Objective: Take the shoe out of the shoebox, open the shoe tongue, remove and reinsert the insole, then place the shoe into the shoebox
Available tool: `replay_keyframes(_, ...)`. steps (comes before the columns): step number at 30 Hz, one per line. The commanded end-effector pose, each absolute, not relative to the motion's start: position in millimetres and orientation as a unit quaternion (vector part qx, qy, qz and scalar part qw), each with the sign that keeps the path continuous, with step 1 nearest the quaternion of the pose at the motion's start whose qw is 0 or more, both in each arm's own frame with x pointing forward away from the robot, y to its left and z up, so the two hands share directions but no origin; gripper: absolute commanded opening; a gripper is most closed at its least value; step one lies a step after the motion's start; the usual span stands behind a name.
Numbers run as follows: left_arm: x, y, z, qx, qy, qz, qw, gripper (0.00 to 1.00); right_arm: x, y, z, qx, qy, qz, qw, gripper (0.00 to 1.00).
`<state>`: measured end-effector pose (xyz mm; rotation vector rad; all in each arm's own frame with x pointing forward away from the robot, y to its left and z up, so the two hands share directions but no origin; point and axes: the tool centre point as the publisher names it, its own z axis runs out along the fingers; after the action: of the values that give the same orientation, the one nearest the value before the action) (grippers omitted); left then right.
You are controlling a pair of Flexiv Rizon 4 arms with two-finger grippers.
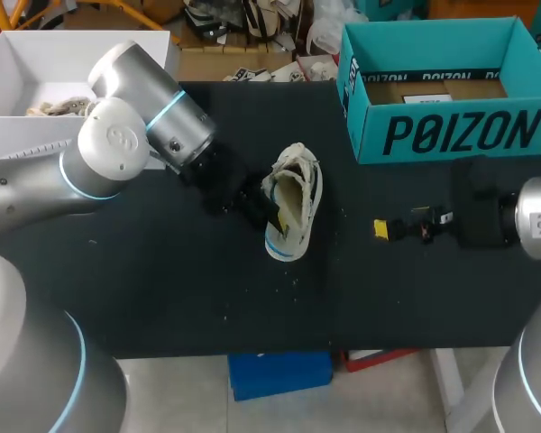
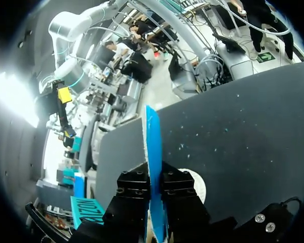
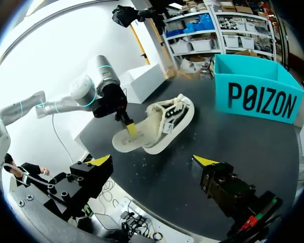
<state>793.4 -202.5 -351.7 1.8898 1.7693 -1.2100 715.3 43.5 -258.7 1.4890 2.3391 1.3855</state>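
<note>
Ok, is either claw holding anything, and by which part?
The left claw pinches the insole by its edge, where it sticks out of the shoe; the right claw is open and empty.

White shoe (image 1: 307,180) on the table (image 1: 162,298), insole (image 3: 129,140) seemingly half-out.

I'm working in a robotics lab: my left arm (image 1: 99,153) and right arm (image 1: 536,216) flank a black worktable (image 1: 162,298).

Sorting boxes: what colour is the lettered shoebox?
Teal shoebox, clearest in the head view.
</note>
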Motion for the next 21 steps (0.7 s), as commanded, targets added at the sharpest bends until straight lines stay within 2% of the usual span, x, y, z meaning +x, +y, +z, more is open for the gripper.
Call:
replay_keyframes(1, 798.1, -204.9, -358.4, 0.652, 0.614, -0.418, 0.150, 0.00, 715.3, 44.7, -259.0, 0.481, 0.754, 0.447, 0.022, 1.00)
replay_keyframes(21, 802.3, -209.6, -350.1, 0.646, 0.601, -0.437, 0.174, 0.00, 715.3, 44.7, -259.0, 0.481, 0.754, 0.447, 0.022, 1.00)
